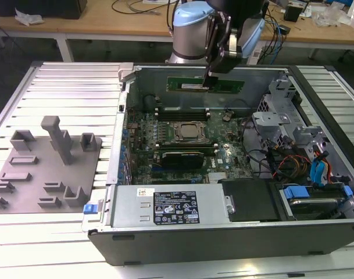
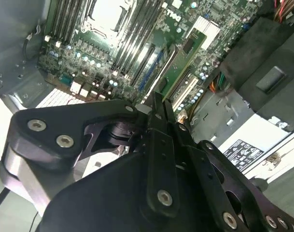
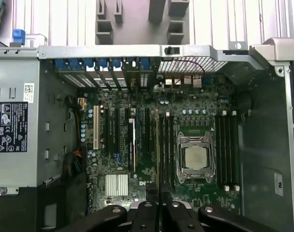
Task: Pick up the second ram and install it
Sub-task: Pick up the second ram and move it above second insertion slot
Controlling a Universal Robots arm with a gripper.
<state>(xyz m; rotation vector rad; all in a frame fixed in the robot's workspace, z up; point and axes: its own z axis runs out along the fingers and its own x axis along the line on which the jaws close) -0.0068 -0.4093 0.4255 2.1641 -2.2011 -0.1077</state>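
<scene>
Green second ram hangs level over the open case in the exterior view, gripper clamped on its top edge. Second wrist view: fingers pinched on the stick, motherboard below. First wrist view adds CPU socket, grey holder blocks.

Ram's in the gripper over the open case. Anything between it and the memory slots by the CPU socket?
Nothing visible. The second ram is held in the air by the gripper. In the first wrist view the memory slots beside the CPU socket lie below with no cable across them.
</scene>
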